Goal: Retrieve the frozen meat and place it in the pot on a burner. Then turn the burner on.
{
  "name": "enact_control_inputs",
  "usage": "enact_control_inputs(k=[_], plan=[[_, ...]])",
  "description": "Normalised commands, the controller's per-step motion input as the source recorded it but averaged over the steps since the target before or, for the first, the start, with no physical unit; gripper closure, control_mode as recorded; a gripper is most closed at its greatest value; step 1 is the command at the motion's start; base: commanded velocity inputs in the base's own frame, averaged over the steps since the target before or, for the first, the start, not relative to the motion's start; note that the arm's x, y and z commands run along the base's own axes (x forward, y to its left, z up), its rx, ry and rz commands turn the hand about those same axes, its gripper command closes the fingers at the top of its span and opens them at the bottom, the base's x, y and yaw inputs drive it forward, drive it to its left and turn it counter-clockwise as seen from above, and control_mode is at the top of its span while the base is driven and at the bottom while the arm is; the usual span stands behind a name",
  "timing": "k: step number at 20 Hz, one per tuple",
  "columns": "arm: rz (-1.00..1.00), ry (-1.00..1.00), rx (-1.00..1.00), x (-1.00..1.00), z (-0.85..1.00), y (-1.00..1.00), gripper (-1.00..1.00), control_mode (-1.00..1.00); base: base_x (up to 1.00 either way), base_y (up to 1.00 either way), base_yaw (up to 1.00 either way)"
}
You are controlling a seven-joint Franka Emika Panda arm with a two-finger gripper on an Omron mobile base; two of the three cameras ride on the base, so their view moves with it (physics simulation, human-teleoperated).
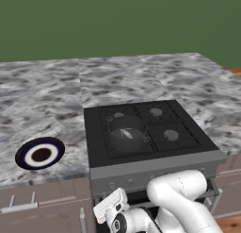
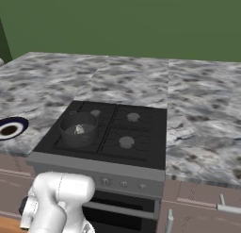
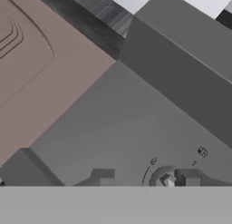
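Observation:
The dark grey pot (image 1: 126,133) (image 2: 78,128) stands on the front left burner of the black cooktop (image 1: 188,147). Inside it lies the frozen meat (image 1: 126,132) (image 2: 79,129), a small pale lump. No flame shows at any burner (image 1: 171,135) (image 2: 126,142). My arm is folded low in front of the stove, the hand close to the grey control panel (image 1: 155,173). In the hand view my gripper (image 3: 147,178) is open, and a round grey knob (image 3: 168,180) on the panel sits between its fingertips (image 3: 102,177), nearer the right one. I cannot tell whether they touch it.
A dark-blue-rimmed white plate (image 1: 40,153) (image 2: 9,128) with a brown centre lies on the marble counter (image 1: 42,104) left of the stove. Several knobs (image 2: 123,184) line the stove front. Brown cabinet fronts (image 3: 41,69) flank the oven below the counter edge.

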Motion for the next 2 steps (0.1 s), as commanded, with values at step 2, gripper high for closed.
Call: enact_control_inputs(k=[2], plan=[[0.01, 0.0, -0.09, 0.0, 0.0, 0.45, 1.0, -1.0, 0.0, 0.0, 0.0]])
